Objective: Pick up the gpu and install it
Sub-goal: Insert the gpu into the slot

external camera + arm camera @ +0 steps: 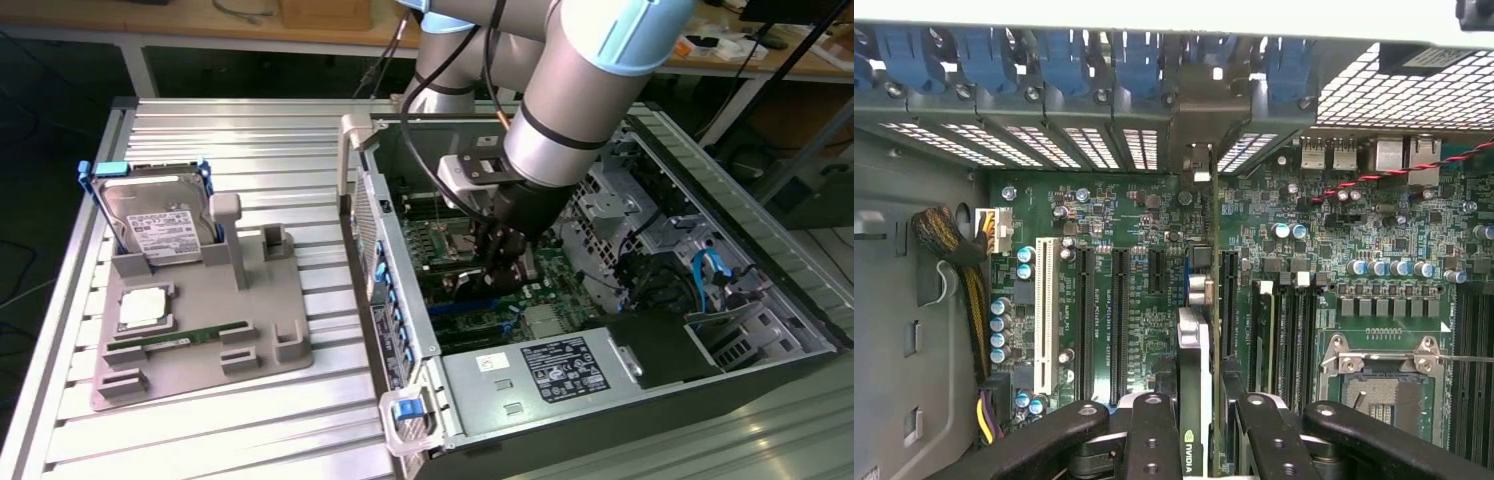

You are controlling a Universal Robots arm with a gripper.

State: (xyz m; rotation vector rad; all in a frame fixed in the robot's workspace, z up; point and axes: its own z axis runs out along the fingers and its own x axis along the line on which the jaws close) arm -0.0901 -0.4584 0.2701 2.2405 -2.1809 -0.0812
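Note:
My gripper (503, 252) is inside the open computer case (747, 300), low over the green motherboard (461, 240). In the wrist view its black fingers (1154, 440) are shut on the gpu (1193, 350), a thin dark card seen edge-on with a green logo near the grip. The card stands on edge between the long black expansion slots (1119, 320) and the memory slots (1279, 330). Its far end reaches toward the rear slot openings (1199, 160). Whether its edge sits in a slot is hidden by the card itself.
Outside the case, at the exterior view's left, a grey fixture (274, 350) holds a silver hard drive in a blue frame (154, 225), a processor chip (144, 308) and a green memory stick (180, 340). The power supply (561, 365), cable bundles (959, 270) and blue slot clips (1064, 55) crowd the case.

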